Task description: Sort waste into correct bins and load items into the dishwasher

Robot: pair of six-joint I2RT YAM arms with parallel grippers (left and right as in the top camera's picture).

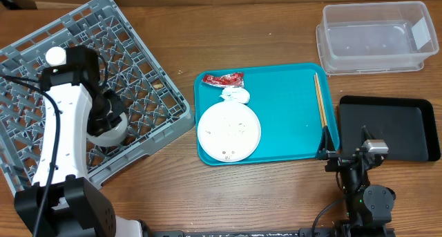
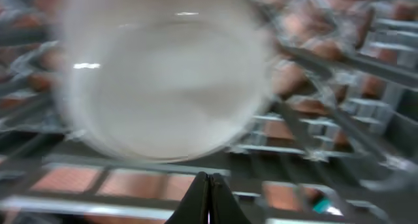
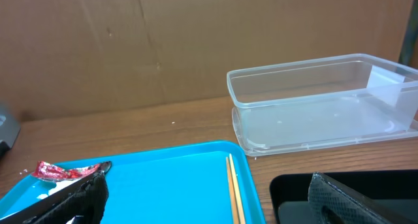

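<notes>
My left gripper (image 1: 109, 119) is over the grey dish rack (image 1: 148, 54); its fingers (image 2: 209, 196) are shut together with nothing between them. Just ahead of them a round white dish (image 2: 160, 80) sits in the rack (image 2: 366, 113); the view is blurred, so bowl or cup I cannot tell. On the teal tray lie the red wrapper (image 1: 224, 79), the white tissue (image 1: 235, 95), the large white plate (image 1: 228, 131) with crumbs, and the chopsticks (image 1: 320, 99). My right gripper (image 1: 344, 146) is open and empty (image 3: 209, 204) between the teal tray's right edge and the black tray (image 1: 397, 123). The grey bowl is out of view.
The clear tub (image 1: 376, 36) stands at the back right, also in the right wrist view (image 3: 326, 100). The teal tray (image 1: 290, 126) lies mid-table. The chopsticks (image 3: 234, 188) and wrapper (image 3: 68, 170) show in the right wrist view. A cardboard wall is behind.
</notes>
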